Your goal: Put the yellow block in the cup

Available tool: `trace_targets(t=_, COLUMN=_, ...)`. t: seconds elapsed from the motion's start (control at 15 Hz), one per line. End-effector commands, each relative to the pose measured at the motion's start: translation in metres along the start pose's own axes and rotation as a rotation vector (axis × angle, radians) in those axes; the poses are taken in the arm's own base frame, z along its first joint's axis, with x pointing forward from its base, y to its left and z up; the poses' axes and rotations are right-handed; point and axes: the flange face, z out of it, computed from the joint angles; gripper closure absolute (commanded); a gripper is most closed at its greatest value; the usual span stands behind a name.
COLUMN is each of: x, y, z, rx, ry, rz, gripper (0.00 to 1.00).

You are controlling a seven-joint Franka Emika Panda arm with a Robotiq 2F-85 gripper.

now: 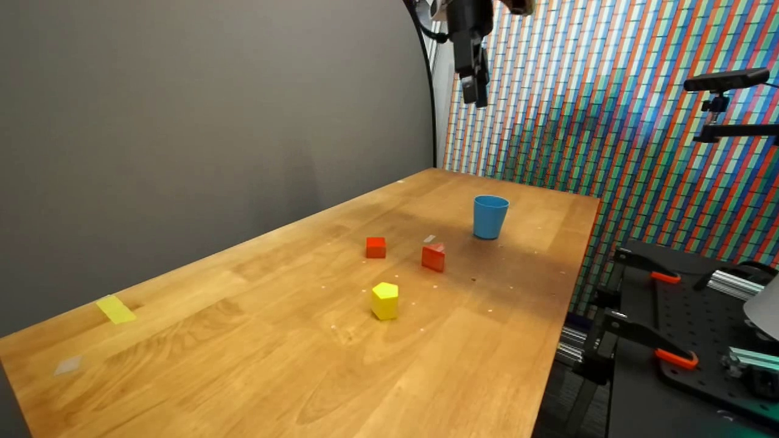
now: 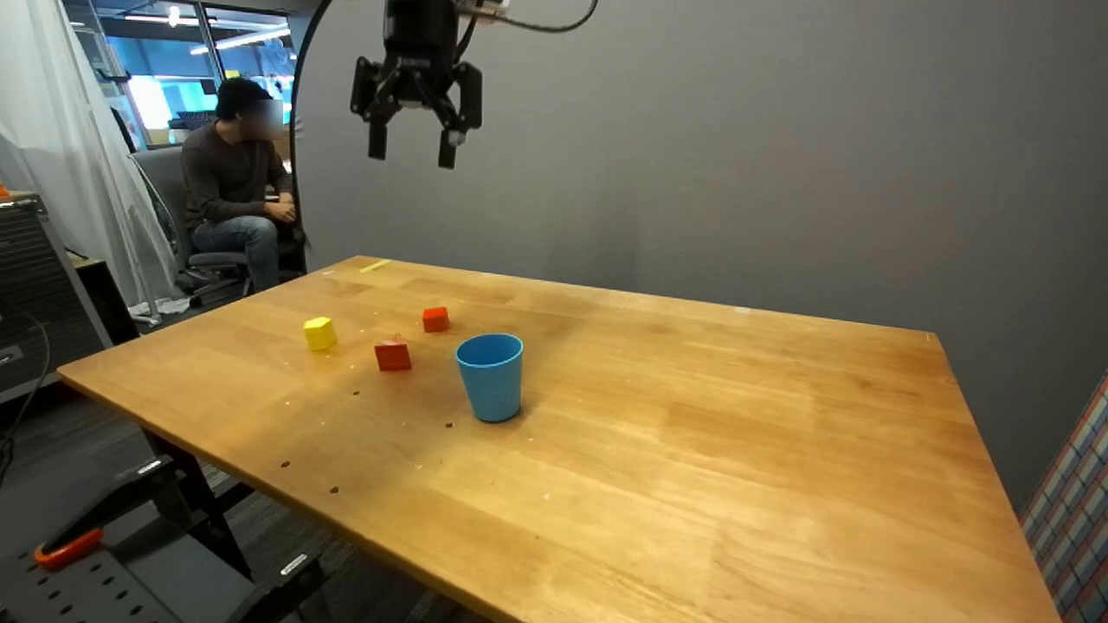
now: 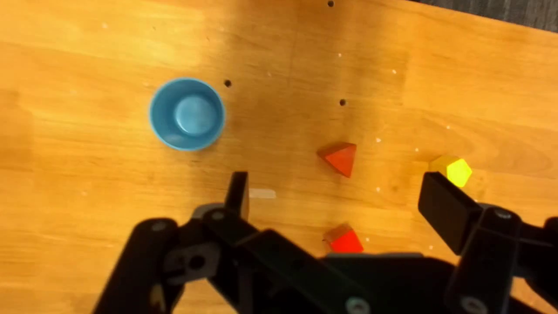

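Apparently 0 steps done: claw wide, holding nothing, yellow block on table, cup empty, pick and drop left.

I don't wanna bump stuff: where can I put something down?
In an exterior view, there's bare table right of the blue cup, and between yellow block and yellow strip. It's crowded around the red blocks, between cup and yellow block.

A grey partition lines a long edge of the tabletop; beyond a short edge I see a multicoloured striped backdrop, beyond the opposite edge a white curtain and windows.
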Motion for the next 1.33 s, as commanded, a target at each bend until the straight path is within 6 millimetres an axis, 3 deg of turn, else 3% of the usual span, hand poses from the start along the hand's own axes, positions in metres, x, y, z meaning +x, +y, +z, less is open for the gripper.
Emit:
trace_targets(t=0.0, x=0.067, y=-0.046, z=0.048, rx=0.039, ry=-0.038, rz=-0.087, gripper=0.0)
trace_targets(t=0.27, x=0.1, y=-0.094, z=0.111, rx=0.039, ry=-0.129, rz=-0.187, gripper=0.0)
trace_targets(t=0.6, x=0.118, y=-0.141, z=0.184, rx=0.02, ry=-0.238, rz=-0.285, gripper=0.0)
trace_targets(t=0.93, x=0.116, y=-0.199, z=0.232, rx=-0.024, ry=-0.308, rz=-0.397, gripper=0.0)
trace_targets(t=1.27, x=0.116, y=-0.238, z=0.263, rx=-0.116, ry=-0.31, rz=-0.524, gripper=0.0)
